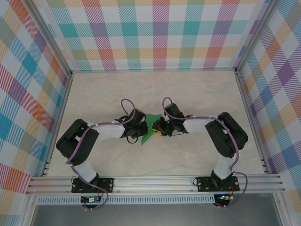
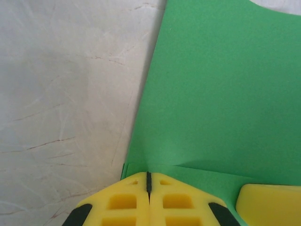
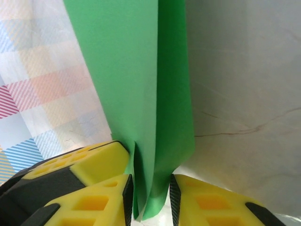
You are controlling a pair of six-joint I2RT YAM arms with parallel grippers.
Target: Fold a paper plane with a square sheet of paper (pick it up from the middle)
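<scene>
The square sheet of paper [image 1: 148, 128], bright green and folded into layers, lies broad face up between my two grippers at the middle of the table. My right gripper [image 3: 149, 184] is closed partway on its lower edge, the loose layers [image 3: 136, 84] bulging between the black pads. My left gripper [image 2: 149, 176] is shut, its yellow tips set against the paper's broad face [image 2: 221, 94], right over a fold line. One of its fingers [image 3: 80, 162] leans on the paper's left side in the right wrist view. A right finger [image 2: 269, 202] shows at the lower right of the left wrist view.
The pale marbled table [image 1: 188, 94] lies open beyond the grippers. Checkered walls [image 1: 155, 33] on metal rails close in the back and both sides. Both arms bend inward from their bases at the near edge.
</scene>
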